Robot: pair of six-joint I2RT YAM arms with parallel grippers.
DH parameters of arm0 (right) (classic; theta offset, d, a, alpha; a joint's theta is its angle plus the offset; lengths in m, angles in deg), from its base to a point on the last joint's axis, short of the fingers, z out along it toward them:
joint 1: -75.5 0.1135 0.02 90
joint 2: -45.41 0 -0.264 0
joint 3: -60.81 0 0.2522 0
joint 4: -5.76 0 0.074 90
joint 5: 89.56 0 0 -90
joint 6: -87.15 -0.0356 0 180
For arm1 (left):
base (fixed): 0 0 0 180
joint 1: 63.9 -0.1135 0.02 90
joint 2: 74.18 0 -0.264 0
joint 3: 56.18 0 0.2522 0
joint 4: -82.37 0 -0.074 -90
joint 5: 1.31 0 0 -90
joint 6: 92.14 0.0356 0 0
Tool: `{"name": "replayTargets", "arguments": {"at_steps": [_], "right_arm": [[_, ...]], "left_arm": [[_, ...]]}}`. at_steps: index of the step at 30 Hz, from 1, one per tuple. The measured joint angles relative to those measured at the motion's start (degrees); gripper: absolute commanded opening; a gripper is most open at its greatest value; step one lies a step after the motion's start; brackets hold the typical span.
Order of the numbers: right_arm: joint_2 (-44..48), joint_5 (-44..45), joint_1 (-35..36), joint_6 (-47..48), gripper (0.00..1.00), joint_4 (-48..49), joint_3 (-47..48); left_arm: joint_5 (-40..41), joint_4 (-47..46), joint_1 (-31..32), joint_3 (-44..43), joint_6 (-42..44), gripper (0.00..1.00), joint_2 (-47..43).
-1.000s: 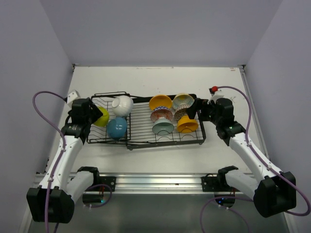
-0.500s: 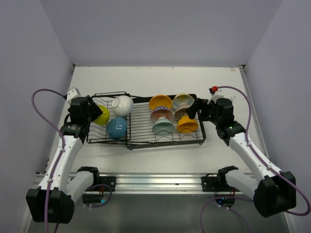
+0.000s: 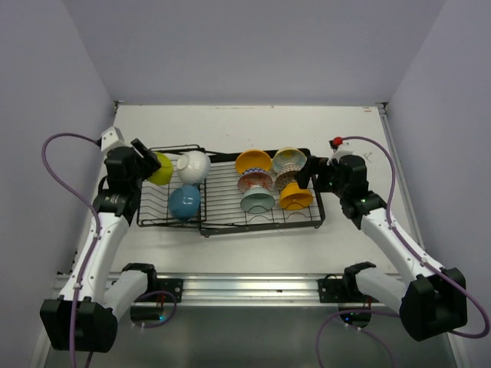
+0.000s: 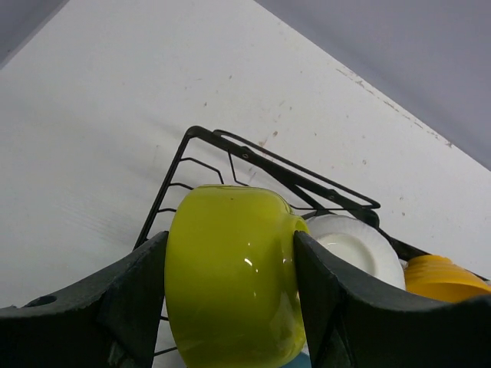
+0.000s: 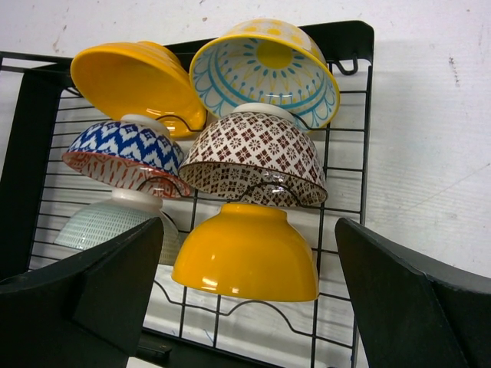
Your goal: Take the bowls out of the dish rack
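Note:
My left gripper [image 3: 151, 165] [image 4: 230, 245] is shut on a yellow-green bowl [image 3: 162, 169] [image 4: 230, 284], gripped across its sides above the left end of the black wire dish rack [image 3: 230, 221] [image 4: 261, 157]. A white bowl [image 3: 194, 165] [image 4: 357, 245] and a blue bowl [image 3: 185, 202] remain in that section. My right gripper [image 3: 308, 173] [image 5: 249, 224] stands open at the rack's right end [image 5: 354, 34], its fingers either side of an upturned orange-yellow bowl [image 3: 295, 197] [image 5: 249, 253] without touching it. Behind that sit several more bowls, among them a red-brown patterned one [image 5: 257, 157] and a light blue one [image 5: 265, 69].
Bare white table lies left of, behind and in front of the rack. Grey walls close in on both sides and at the back. A metal rail [image 3: 245, 287] with the arm bases runs along the near edge.
My left gripper has lifted the yellow-green bowl up and back from its slot at the rack's left end. The right arm has not moved.

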Motion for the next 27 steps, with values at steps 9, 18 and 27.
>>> {"name": "replayTargets", "arguments": {"at_steps": [9, 18, 27], "right_arm": [[-0.2, 0.4, 0.0, 0.5, 0.99, -0.3, 0.0], [5.7, -4.2, 0.2, 2.6, 0.97, 0.7, 0.2], [9.0, -10.9, 0.4, -2.5, 0.95, 6.4, 1.8]], "left_arm": [[1.5, 0.7, 0.0, -7.8, 2.9, 0.0, 0.0], [-13.7, 0.2, 0.0, -18.5, -4.2, 0.0, 4.6], [-34.6, -12.9, 0.0, -12.6, -16.1, 0.0, 8.3]]}}
